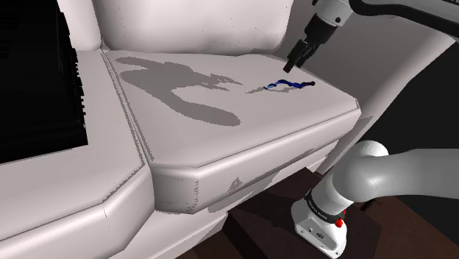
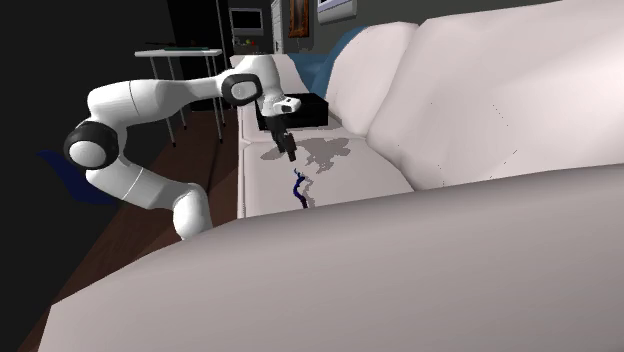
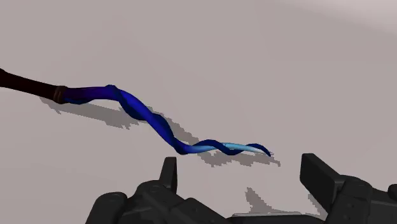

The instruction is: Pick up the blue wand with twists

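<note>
Surface: a pale sofa seat cushion (image 1: 221, 140), smooth, with the arm's grey shadow across it and a padded backrest (image 1: 191, 26) rising behind
Room: dark wood floor (image 1: 412, 228) beside the sofa; a black box (image 2: 305, 110) sits on the seat beyond the pincer, and a thin-legged table (image 2: 180, 52) stands farther off
Pincer: the black pincer (image 1: 296, 63) hangs over the cushion with its fingers spread wide and nothing clasped between them
Blue wand: the blue wand (image 1: 288, 84) lies flat on the cushion just below the pincer, touching neither finger
Long axis: it runs roughly along the line from one finger to the other, at a slight slant
Pointing: the pale blue tip ends just ahead of the gap between the fingers, while the twisted blue shaft leads away to a dark brown handle well out past one finger
Wrist view: the wand (image 3: 153, 121) casts a jagged shadow on the cushion under the open pincer (image 3: 242, 168)
</note>
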You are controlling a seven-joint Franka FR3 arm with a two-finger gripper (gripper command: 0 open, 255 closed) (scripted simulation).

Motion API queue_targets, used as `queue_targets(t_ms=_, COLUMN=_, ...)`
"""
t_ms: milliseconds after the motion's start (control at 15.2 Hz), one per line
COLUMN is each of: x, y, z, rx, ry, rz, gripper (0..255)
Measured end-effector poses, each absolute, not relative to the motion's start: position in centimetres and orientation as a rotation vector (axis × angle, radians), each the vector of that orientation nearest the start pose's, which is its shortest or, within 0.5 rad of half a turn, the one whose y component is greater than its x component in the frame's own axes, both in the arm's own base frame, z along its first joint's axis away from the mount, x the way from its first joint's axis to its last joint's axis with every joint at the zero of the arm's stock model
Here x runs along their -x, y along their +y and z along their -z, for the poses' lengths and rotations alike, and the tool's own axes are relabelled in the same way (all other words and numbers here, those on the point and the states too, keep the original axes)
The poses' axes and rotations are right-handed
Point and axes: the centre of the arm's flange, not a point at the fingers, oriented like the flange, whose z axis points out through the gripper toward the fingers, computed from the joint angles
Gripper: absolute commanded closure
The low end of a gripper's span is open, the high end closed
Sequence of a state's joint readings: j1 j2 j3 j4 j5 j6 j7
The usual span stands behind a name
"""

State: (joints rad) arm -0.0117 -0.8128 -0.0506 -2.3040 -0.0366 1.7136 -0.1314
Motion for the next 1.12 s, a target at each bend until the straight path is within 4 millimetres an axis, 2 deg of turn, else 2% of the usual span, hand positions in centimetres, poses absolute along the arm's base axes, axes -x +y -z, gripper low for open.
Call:
queue_targets(t_ms=132, x=-31.2, y=-3.7, z=-63.6, rx=3.133, ry=-0.188, rz=0.340, gripper=0)
queue_targets(t_ms=396, x=-31.5, y=-8.1, z=-61.7, rx=3.025, ry=-0.782, rz=0.269, gripper=0)
queue_targets(t_ms=528, x=-32.6, y=-11.3, z=-60.7, rx=2.914, ry=-1.103, rz=0.227, gripper=0)
queue_targets(t_ms=594, x=-33.0, y=-12.1, z=-60.3, rx=2.865, ry=-1.218, rz=0.211, gripper=0)
queue_targets(t_ms=792, x=-33.3, y=-12.7, z=-59.0, rx=2.816, ry=-1.322, rz=0.198, gripper=0)
queue_targets(t_ms=1122, x=-33.4, y=-12.7, z=-56.3, rx=2.809, ry=-1.338, rz=0.195, gripper=0)
